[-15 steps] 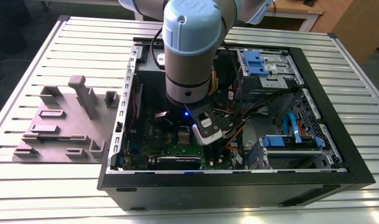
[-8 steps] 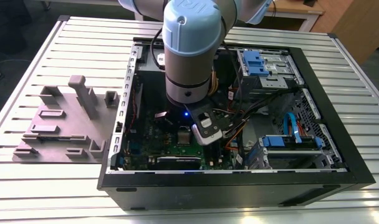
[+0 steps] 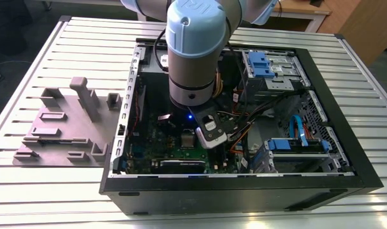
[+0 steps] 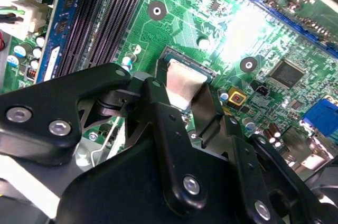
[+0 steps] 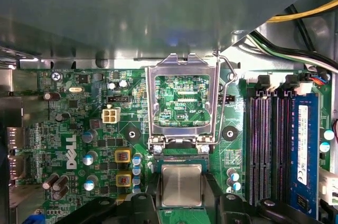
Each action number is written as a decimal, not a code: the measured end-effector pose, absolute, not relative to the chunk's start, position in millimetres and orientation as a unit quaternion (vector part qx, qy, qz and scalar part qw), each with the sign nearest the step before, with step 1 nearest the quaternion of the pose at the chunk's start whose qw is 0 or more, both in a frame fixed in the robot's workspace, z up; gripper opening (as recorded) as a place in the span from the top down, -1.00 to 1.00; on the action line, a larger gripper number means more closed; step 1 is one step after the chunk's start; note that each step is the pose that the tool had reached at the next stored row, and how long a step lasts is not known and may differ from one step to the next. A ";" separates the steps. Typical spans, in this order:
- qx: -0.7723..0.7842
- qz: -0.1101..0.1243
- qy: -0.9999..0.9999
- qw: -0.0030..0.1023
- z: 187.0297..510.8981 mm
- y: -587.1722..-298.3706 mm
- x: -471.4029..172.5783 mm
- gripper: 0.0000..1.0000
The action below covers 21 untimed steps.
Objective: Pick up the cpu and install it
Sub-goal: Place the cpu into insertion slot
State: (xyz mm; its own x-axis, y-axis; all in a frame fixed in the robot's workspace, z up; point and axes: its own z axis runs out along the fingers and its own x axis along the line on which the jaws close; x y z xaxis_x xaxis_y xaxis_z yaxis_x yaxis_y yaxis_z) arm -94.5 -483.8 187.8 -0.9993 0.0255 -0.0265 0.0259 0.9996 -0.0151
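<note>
While arm (image 3: 192,57) points downward, jaws clamping cpu (image 5: 181,184)

Silvery square cpu (image 4: 184,84) lies level, clasped between the fingers (image 4: 161,108).

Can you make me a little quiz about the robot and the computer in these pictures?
1. True or false: the cpu lies on the grey tray outside the case.
2. What sits between the jaws of the gripper? A) a blue cable B) the cpu C) a screwdriver
3. Fill in: the metal socket frame on the green motherboard stands ___ (open or closed).
Key: 1 false; 2 B; 3 open.
</note>
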 end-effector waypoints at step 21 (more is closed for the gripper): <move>0.009 -0.008 1.000 0.015 192.9 -483.8 -94.4 0.10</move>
